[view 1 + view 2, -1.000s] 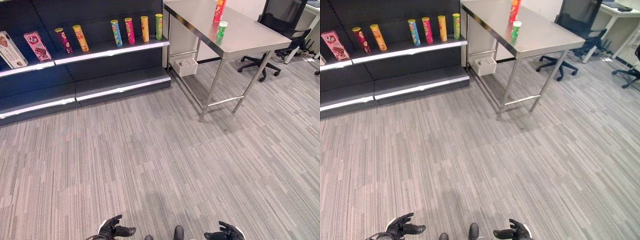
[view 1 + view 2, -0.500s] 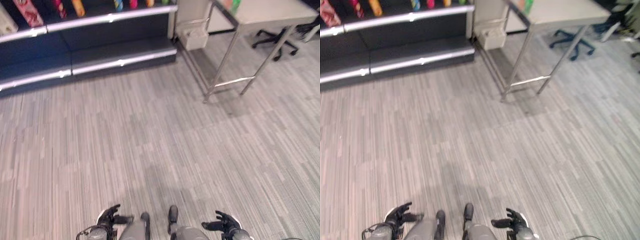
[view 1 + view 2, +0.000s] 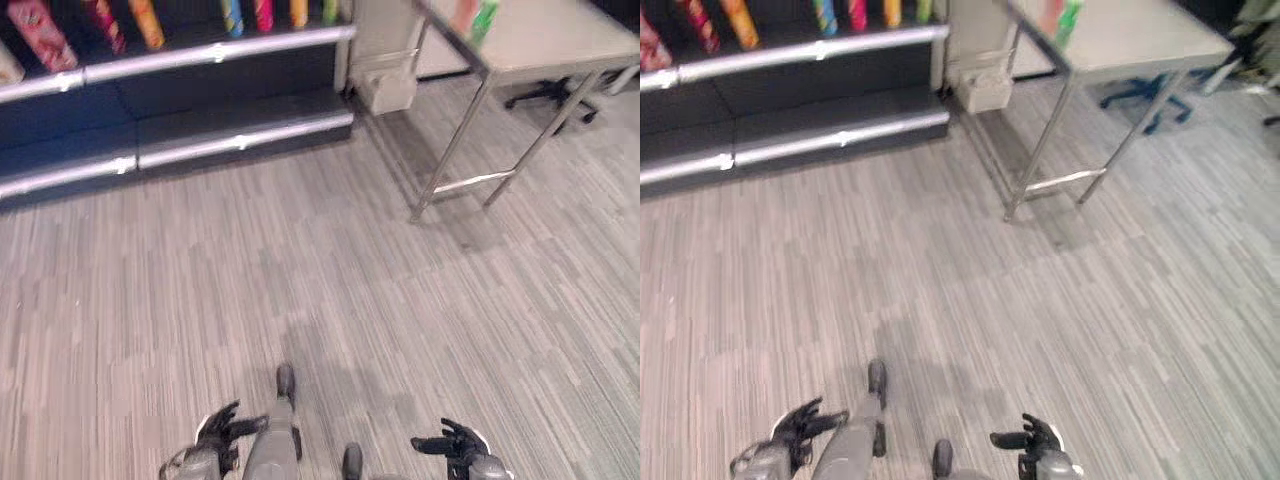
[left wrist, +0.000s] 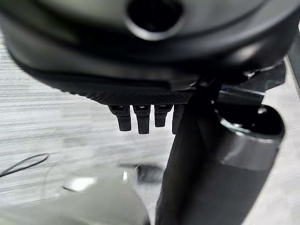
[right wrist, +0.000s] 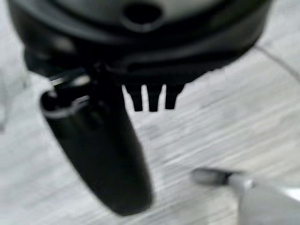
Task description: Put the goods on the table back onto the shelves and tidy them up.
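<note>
Overhead, in the left eye view, a dark shelf unit [image 3: 240, 110] is seen along the far left, with a row of tall snack tubes [image 3: 262, 14] standing on its upper board and a pink box [image 3: 40, 32] further left. A steel table [image 3: 560, 45] stands to the right of the shelves; on it a green can [image 3: 485, 20] and, just beside it, a red tube [image 3: 464, 14] are seen upright, blurred. A white bin [image 3: 385, 90] sits on the floor between shelf and table, and an office chair base [image 3: 550, 95] shows beyond the table legs. The left hand [image 3: 218, 428] and right hand [image 3: 452, 442] are held low over grey striped carpet [image 3: 400, 290], well apart from the goods. In the right eye view the same layout is seen, both hands with fingers spread and relaxed, nothing in them. In the left wrist view the fingers [image 4: 140, 119] are shown straight, thumb out, over bare carpet. In the right wrist view the fingertips [image 5: 152, 99] are likewise extended, the thumb standing free, nothing held.
</note>
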`<state>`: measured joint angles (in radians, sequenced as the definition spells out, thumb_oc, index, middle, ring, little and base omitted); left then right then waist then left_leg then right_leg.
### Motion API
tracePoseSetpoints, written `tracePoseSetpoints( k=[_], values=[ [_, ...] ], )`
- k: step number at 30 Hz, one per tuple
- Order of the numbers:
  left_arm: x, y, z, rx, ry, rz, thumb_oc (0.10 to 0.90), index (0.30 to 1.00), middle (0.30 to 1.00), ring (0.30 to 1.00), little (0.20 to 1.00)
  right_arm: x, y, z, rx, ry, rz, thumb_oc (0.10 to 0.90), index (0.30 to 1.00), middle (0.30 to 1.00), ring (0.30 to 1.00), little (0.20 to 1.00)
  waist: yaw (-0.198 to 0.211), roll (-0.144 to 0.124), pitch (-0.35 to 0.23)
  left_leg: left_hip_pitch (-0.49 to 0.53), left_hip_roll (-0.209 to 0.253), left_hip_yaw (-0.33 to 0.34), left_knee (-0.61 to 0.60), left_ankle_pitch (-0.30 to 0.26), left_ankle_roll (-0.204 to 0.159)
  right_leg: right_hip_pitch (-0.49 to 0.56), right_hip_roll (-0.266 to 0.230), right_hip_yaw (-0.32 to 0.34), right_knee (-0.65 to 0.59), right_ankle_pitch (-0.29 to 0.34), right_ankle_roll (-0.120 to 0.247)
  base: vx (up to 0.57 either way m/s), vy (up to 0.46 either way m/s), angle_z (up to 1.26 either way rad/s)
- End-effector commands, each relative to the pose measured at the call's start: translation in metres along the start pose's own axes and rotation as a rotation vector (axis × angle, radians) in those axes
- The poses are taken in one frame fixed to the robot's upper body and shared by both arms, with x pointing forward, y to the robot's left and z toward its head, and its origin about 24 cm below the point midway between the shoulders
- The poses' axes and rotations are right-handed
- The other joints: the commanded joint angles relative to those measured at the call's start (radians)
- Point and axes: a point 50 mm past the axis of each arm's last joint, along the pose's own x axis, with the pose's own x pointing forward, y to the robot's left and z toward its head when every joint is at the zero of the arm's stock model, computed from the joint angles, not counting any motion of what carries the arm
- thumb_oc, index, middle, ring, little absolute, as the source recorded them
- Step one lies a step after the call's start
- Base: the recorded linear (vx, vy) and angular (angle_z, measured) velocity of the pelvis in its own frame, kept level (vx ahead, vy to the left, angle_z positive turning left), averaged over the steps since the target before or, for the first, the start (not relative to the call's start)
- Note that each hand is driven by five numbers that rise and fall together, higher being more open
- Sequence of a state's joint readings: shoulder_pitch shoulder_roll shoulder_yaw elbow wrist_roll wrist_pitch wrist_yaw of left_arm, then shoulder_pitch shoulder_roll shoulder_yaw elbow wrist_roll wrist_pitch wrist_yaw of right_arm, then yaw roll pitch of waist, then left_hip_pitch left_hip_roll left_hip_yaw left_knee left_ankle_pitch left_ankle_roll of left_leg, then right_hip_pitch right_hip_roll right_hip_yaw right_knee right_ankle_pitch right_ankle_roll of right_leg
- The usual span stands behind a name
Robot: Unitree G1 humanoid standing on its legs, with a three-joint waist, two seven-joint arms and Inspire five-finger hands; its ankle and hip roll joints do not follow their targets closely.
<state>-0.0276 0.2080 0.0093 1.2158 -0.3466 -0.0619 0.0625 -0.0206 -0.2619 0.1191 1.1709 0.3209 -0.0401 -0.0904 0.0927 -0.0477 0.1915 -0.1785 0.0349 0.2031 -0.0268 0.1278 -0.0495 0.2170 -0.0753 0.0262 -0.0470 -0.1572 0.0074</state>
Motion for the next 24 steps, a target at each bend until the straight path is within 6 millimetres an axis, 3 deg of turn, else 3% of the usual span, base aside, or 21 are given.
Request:
tracePoseSetpoints(
  k=[1,2,3,4,5,6,7,8,9,10,12,14,17,18,19,21,22,23,24],
  values=[
    [-0.002,0.012,0.010,0.123,-0.067,0.006,0.800,0.900,0.900,0.900,0.900,0.001,-0.015,0.025,0.038,-0.103,-0.025,0.800,0.900,0.900,0.900,0.900,-0.015,-0.005,-0.009,-0.035,-0.037,-0.034,-0.012,0.022,0.033,-0.012,-0.062,-0.064,0.304,0.073,0.172,0.18,0.159,-0.31],
    [-0.002,0.011,0.010,0.123,-0.067,0.006,0.800,0.900,0.900,0.900,0.900,0.001,-0.015,0.025,0.038,-0.103,-0.025,0.800,0.900,0.900,0.900,0.900,-0.012,-0.002,-0.012,-0.039,-0.033,-0.033,-0.010,0.021,0.033,-0.016,-0.059,-0.061,0.303,0.077,0.171,0.38,0.426,0.16],
    [0.000,0.008,0.029,0.131,-0.128,-0.002,0.800,0.900,0.900,0.900,0.900,0.001,-0.016,0.032,0.051,-0.125,-0.029,0.800,0.900,0.900,0.900,0.900,-0.041,0.020,0.022,0.051,-0.060,-0.025,-0.010,-0.047,0.082,-0.156,-0.103,-0.091,0.598,0.283,0.171,0.25,0.354,0.28],
    [0.000,0.007,0.033,0.135,-0.139,-0.007,0.800,0.900,0.900,0.900,0.900,0.001,-0.015,0.032,0.047,-0.124,-0.029,0.800,0.900,0.900,0.900,0.900,-0.049,0.034,0.036,0.093,-0.059,-0.028,-0.022,-0.062,0.092,-0.217,-0.117,-0.110,0.688,0.292,0.167,0.46,0.437,0.24],
    [0.000,0.001,0.043,0.148,-0.174,-0.027,0.800,0.900,0.900,0.900,0.900,0.002,-0.015,0.028,0.035,-0.101,-0.033,0.800,0.900,0.900,0.900,0.900,-0.072,0.054,0.056,0.152,-0.062,-0.044,-0.037,-0.089,0.092,-0.287,-0.135,-0.169,0.693,0.221,0.146,0.38,0.177,-0.07],
    [0.000,-0.002,0.047,0.149,-0.190,-0.038,0.800,0.900,0.900,0.900,0.900,0.002,-0.015,0.025,0.032,-0.088,-0.035,0.800,0.900,0.900,0.900,0.900,-0.084,0.064,0.066,0.176,-0.058,-0.051,-0.039,-0.102,0.088,-0.322,-0.137,-0.208,0.645,0.176,0.135,0.54,0.050,-0.19],
    [0.000,-0.007,0.058,0.158,-0.227,-0.053,0.800,0.900,0.900,0.900,0.900,0.002,-0.017,0.024,0.033,-0.077,-0.042,0.800,0.900,0.900,0.900,0.900,-0.104,0.069,0.082,0.215,-0.056,-0.063,-0.047,-0.131,0.074,-0.355,-0.134,-0.278,0.480,0.134,0.132,0.34,-0.035,-0.02],
    [0.000,-0.007,0.058,0.158,-0.227,-0.053,0.800,0.900,0.900,0.900,0.900,0.002,-0.017,0.024,0.034,-0.077,-0.042,0.800,0.900,0.900,0.900,0.900,-0.105,0.072,0.081,0.214,-0.053,-0.064,-0.047,-0.130,0.074,-0.353,-0.130,-0.282,0.473,0.138,0.131,0.32,-0.079,0.53],
    [0.000,-0.010,0.063,0.163,-0.243,-0.060,0.800,0.900,0.900,0.900,0.900,0.003,-0.015,0.025,0.040,-0.076,-0.041,0.800,0.900,0.900,0.900,0.900,-0.116,0.068,0.087,0.233,-0.056,-0.072,-0.052,-0.142,0.066,-0.373,-0.119,-0.297,0.362,0.153,0.139,0.37,-0.133,0.81],
    [-0.001,-0.014,0.070,0.174,-0.267,-0.069,0.800,0.900,0.900,0.900,0.900,0.003,-0.015,0.021,0.058,-0.061,-0.044,0.800,0.900,0.900,0.900,0.900,-0.136,0.047,0.090,0.274,-0.078,-0.088,-0.060,-0.173,0.052,-0.399,-0.102,-0.297,0.155,0.206,0.171,0.52,-0.175,0.81],
    [0.000,-0.017,0.070,0.198,-0.269,-0.076,0.800,0.900,0.900,0.900,0.900,0.002,-0.013,0.016,0.070,-0.042,-0.043,0.800,0.900,0.900,0.900,0.900,-0.158,0.040,0.094,0.321,-0.078,-0.103,-0.060,-0.207,0.037,-0.435,-0.082,-0.295,0.004,0.273,0.203,0.48,-0.146,0.52],
    [0.000,-0.018,0.070,0.213,-0.264,-0.081,0.800,0.900,0.900,0.900,0.900,0.002,-0.014,0.015,0.060,-0.037,-0.043,0.800,0.900,0.900,0.900,0.900,-0.168,0.040,0.098,0.361,-0.073,-0.111,-0.060,-0.238,0.024,-0.478,-0.079,-0.311,-0.040,0.299,0.223,0.47,-0.147,1.04],
    [0.000,-0.021,0.061,0.243,-0.242,-0.096,0.800,0.900,0.900,0.900,0.900,0.002,-0.018,0.009,0.031,-0.020,-0.044,0.800,0.900,0.900,0.900,0.900,-0.178,0.030,0.083,0.403,-0.074,-0.134,-0.060,-0.279,0.017,-0.455,-0.090,-0.325,-0.040,0.337,0.213,0.48,-0.225,0.49],
    [0.000,-0.027,0.055,0.253,-0.228,-0.118,0.800,0.900,0.900,0.900,0.900,0.000,-0.028,0.004,0.016,-0.006,-0.065,0.800,0.900,0.900,0.900,0.900,-0.202,0.053,0.057,0.451,-0.005,-0.143,-0.038,-0.303,-0.016,-0.410,-0.055,-0.313,-0.030,0.338,0.181,0.87,-0.560,0.13],
    [-0.001,-0.030,0.057,0.244,-0.241,-0.126,0.800,0.900,0.900,0.900,0.900,0.000,-0.034,0.006,0.018,-0.021,-0.074,0.800,0.900,0.900,0.900,0.900,-0.208,0.069,0.048,0.422,0.035,-0.148,0.070,-0.269,-0.046,-0.373,-0.026,-0.311,-0.032,0.308,0.155,0.80,-0.558,0.07],
    [-0.002,-0.033,0.061,0.230,-0.256,-0.138,0.800,0.900,0.900,0.900,0.900,0.000,-0.037,0.006,0.011,-0.022,-0.083,0.800,0.900,0.900,0.900,0.900,-0.208,0.071,0.052,0.352,0.048,-0.144,0.238,-0.209,-0.075,-0.328,-0.006,-0.309,-0.038,0.266,0.122,0.24,-0.236,0.15],
    [-0.002,-0.033,0.061,0.230,-0.256,-0.138,0.800,0.900,0.900,0.900,0.900,0.000,-0.037,0.006,0.012,-0.022,-0.083,0.800,0.900,0.900,0.900,0.900,-0.211,0.068,0.049,0.347,0.044,-0.148,0.238,-0.205,-0.074,-0.331,-0.011,-0.311,-0.038,0.267,0.123,0.24,-0.324,-0.17],
    [-0.003,-0.036,0.069,0.204,-0.287,-0.144,0.800,0.900,0.900,0.900,0.900,0.001,-0.041,0.015,0.013,-0.043,-0.096,0.800,0.900,0.900,0.900,0.900,-0.196,0.046,0.080,0.210,0.046,-0.150,0.537,-0.106,-0.077,-0.258,0.006,-0.293,-0.040,0.207,0.077,0.15,-0.228,-0.30],
    [-0.003,-0.036,0.069,0.204,-0.287,-0.144,0.800,0.900,0.900,0.900,0.900,0.001,-0.041,0.015,0.013,-0.043,-0.096,0.800,0.900,0.900,0.900,0.900,-0.197,0.048,0.081,0.208,0.048,-0.150,0.542,-0.109,-0.078,-0.258,0.008,-0.293,-0.040,0.207,0.077,0.22,-0.294,-0.32]
  ],
)
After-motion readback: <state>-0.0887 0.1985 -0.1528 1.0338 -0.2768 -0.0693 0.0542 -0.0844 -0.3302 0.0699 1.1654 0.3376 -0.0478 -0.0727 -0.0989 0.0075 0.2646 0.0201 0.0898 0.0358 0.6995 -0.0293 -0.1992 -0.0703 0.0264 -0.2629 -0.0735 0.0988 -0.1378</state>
